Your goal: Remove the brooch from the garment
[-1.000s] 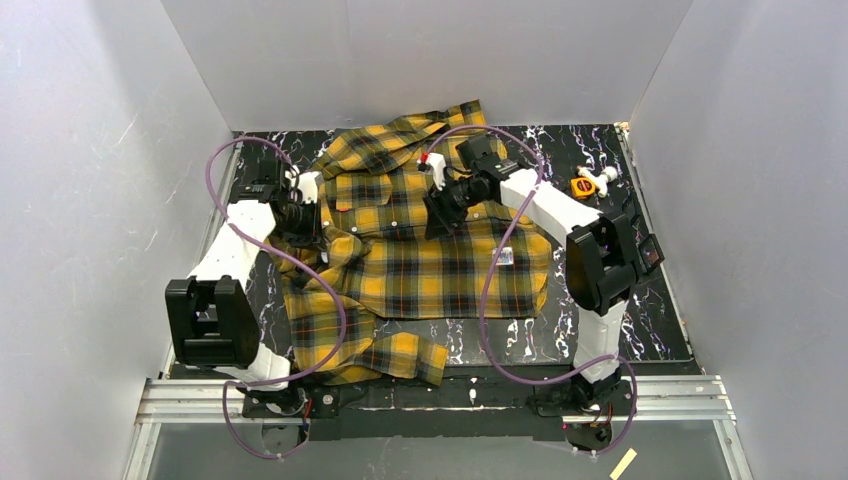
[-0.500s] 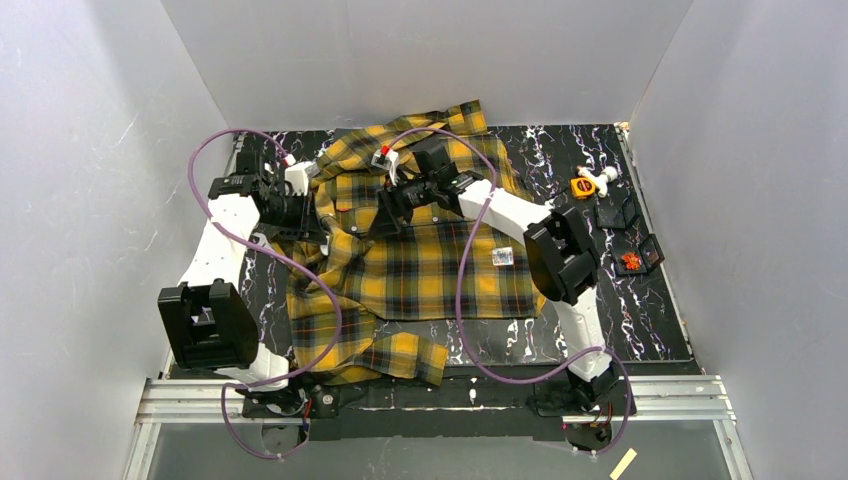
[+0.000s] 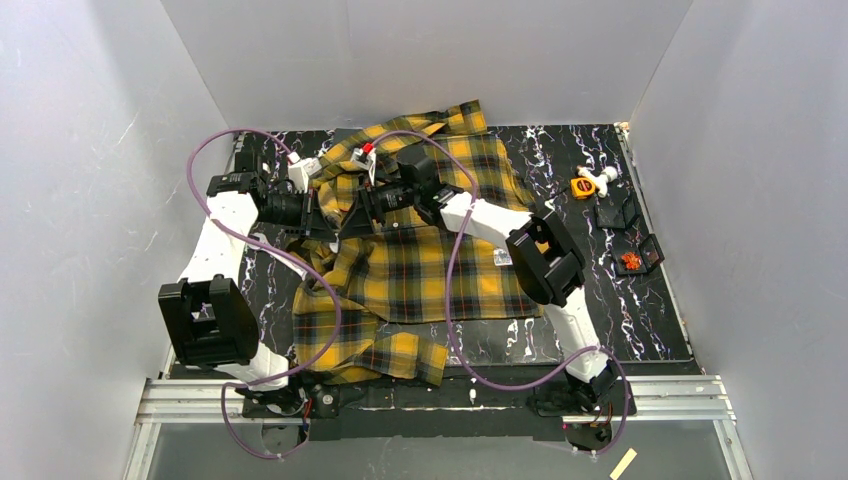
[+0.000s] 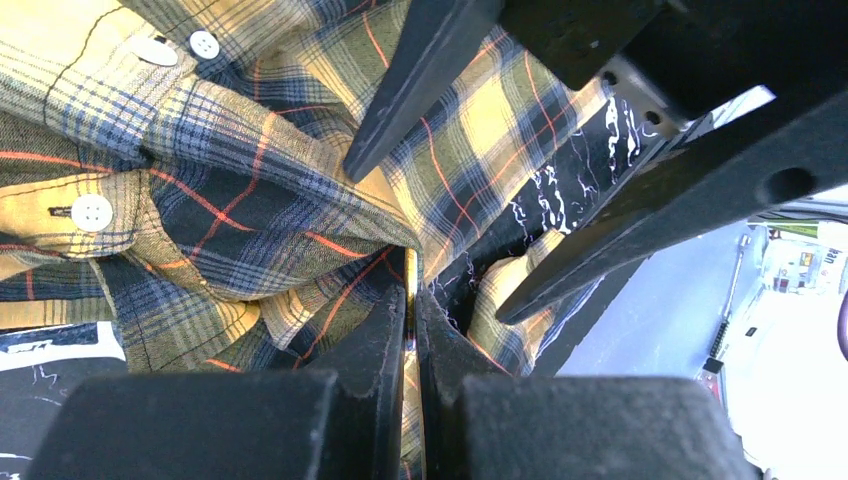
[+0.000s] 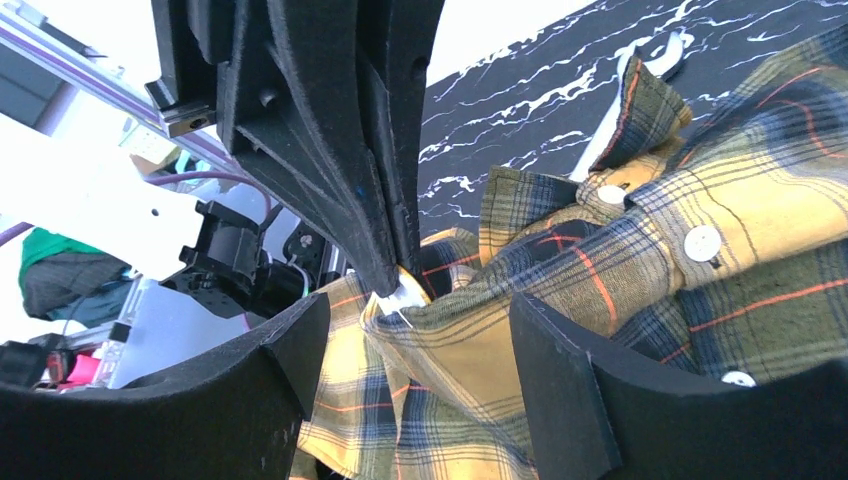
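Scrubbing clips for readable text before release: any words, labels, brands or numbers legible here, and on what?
Nothing reads clearly in any view.
White label on the plaid shirt: printed, too small to read.
White patch at the left wrist view's lower left: dark marks, blurred.
Box off the table, left wrist view: lettering, blurred.
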`<state>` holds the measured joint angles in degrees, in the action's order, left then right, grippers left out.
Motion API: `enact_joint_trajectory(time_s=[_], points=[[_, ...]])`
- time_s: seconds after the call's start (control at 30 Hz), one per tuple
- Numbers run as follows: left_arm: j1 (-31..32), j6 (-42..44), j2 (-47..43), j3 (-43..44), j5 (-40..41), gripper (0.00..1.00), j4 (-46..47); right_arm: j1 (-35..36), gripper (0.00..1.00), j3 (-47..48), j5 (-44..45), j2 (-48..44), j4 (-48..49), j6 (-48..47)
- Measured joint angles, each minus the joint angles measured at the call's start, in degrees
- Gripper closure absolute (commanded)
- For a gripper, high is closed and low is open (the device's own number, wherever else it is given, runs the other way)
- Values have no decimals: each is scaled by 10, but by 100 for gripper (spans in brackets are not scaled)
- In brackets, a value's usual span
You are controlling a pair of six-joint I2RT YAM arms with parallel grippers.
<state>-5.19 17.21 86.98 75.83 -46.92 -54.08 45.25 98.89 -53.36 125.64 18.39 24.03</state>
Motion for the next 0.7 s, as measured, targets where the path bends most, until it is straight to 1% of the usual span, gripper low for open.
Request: enact_joint_trajectory(time_s=[0.07, 0.13, 0.3, 0.47, 0.7], points=[[0, 2, 2, 1, -8, 100, -1, 2, 27, 0, -6, 9, 17, 14], [0, 2, 5, 3, -15, 100, -3, 3, 30, 0, -9, 16, 27, 25], [-3, 1, 13, 8, -25, 100, -4, 5, 44, -9, -14, 21, 42, 41], [-6, -3, 19, 11, -35, 100, -4, 5, 54, -23, -19, 21, 71, 62], [-7, -3, 19, 12, -44, 100, -5, 5, 56, -28, -24, 23, 106, 101]])
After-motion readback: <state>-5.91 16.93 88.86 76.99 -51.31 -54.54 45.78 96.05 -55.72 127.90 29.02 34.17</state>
